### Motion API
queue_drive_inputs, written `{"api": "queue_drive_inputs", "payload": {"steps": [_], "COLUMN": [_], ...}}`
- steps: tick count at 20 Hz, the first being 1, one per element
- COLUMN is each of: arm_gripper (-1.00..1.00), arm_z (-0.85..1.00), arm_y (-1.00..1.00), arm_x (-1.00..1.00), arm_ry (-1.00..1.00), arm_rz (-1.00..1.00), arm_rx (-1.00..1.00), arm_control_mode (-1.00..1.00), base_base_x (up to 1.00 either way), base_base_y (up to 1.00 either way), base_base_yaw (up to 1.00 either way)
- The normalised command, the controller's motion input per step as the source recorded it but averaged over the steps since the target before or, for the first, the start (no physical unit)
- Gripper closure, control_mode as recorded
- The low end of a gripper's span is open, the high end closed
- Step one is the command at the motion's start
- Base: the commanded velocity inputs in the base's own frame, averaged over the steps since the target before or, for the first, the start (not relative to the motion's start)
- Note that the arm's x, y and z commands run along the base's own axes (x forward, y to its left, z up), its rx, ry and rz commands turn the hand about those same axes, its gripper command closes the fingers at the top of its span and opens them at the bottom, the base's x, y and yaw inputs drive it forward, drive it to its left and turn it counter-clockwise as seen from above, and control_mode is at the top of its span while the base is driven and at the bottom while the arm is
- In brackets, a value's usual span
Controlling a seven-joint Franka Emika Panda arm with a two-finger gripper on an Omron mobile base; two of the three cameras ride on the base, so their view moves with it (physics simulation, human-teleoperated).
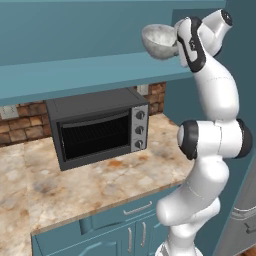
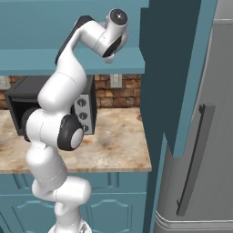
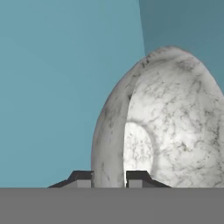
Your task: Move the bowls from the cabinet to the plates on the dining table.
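Observation:
A grey-white marbled bowl (image 1: 159, 41) sits at the right end of the cabinet's teal shelf (image 1: 75, 75), up near the top of the left base view. My gripper (image 3: 109, 180) is shut on the bowl's rim (image 3: 109, 144), one fingertip (image 3: 82, 179) outside the wall and the other inside. In the hand view the bowl's hollow (image 3: 175, 127) faces sideways. Whether the bowl rests on the shelf or hangs just above it I cannot tell. From the right base view my own arm (image 2: 98, 38) hides the bowl. The plates and the dining table are out of view.
Under the shelf a black toaster oven (image 1: 100, 127) stands on a marbled counter (image 1: 100, 185) against a brick wall (image 2: 120, 95). A teal cabinet side panel (image 2: 182, 68) and a grey fridge (image 2: 214, 136) with a dark bar handle close in on the right.

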Motion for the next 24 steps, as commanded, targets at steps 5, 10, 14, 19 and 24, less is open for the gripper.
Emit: {"api": "queue_drive_inputs", "payload": {"steps": [5,10,14,19,24], "arm_gripper": [1.0,1.0,1.0,1.0,1.0], "arm_z": [0.0,0.02,0.01,0.01,0.02], "arm_y": [0.0,0.0,0.02,0.06,0.02], "arm_x": [-0.49,-0.63,-0.68,-0.68,-0.66], "arm_ry": [0.05,-0.01,-0.04,-0.03,-0.01], "arm_rz": [0.01,0.02,0.01,0.0,0.0], "arm_rx": [-0.01,0.0,0.0,0.0,-0.02], "arm_control_mode": [-1.0,-1.0,-1.0,-1.0,-1.0], "base_base_x": [0.0,0.0,0.0,0.0,0.0], "base_base_y": [0.0,0.0,0.0,0.0,0.0], "base_base_yaw": [0.0,0.0,0.0,0.0,0.0]}}
